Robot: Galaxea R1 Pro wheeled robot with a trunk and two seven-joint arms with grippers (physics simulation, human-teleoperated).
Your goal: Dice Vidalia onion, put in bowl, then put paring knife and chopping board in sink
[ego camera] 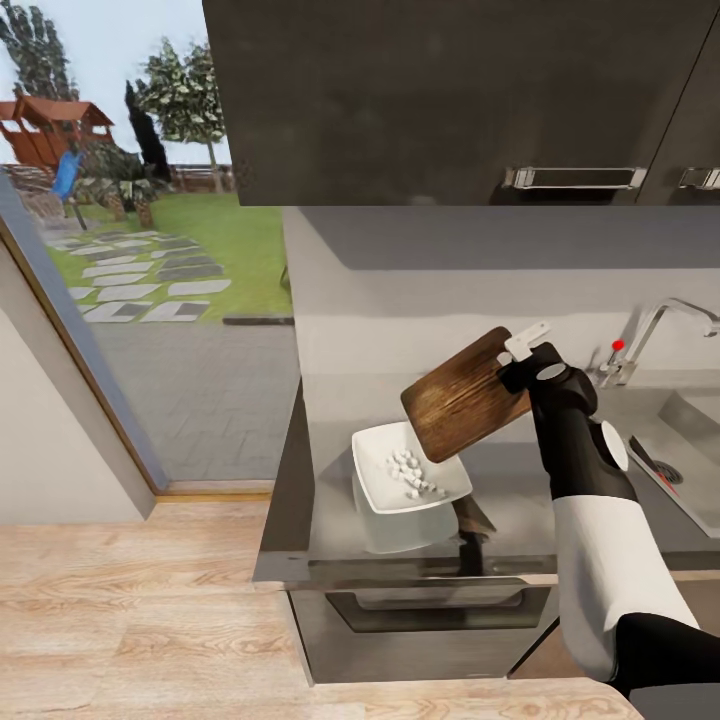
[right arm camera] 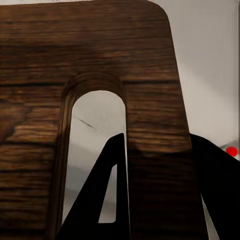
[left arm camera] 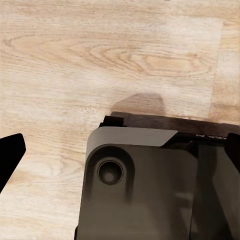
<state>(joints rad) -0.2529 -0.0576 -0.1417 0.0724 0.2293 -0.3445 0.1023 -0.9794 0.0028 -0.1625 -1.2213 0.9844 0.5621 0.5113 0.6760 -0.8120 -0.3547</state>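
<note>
My right gripper [ego camera: 522, 350] is shut on one end of the dark wooden chopping board [ego camera: 460, 400], holding it tilted just above and behind the white square bowl [ego camera: 368, 445] on the countertop [ego camera: 520, 490]. The diced onion [ego camera: 410, 475] lies as small white cubes inside the bowl. In the right wrist view the chopping board [right arm camera: 100, 50] has its slot by the black fingers [right arm camera: 112, 195]. A small dark and red object [ego camera: 652, 464], apparently the paring knife, lies in the sink [ego camera: 700, 420] near the drain. My left gripper [left arm camera: 120, 150] hangs open over the wooden floor.
A steel faucet [ego camera: 665, 320] with a red-knobbed lever [ego camera: 617, 346] stands behind the sink. Dark upper cabinets [ego camera: 450, 90] hang overhead. A large window [ego camera: 150, 250] is left of the counter end. The robot's base [left arm camera: 145, 190] sits below the left gripper.
</note>
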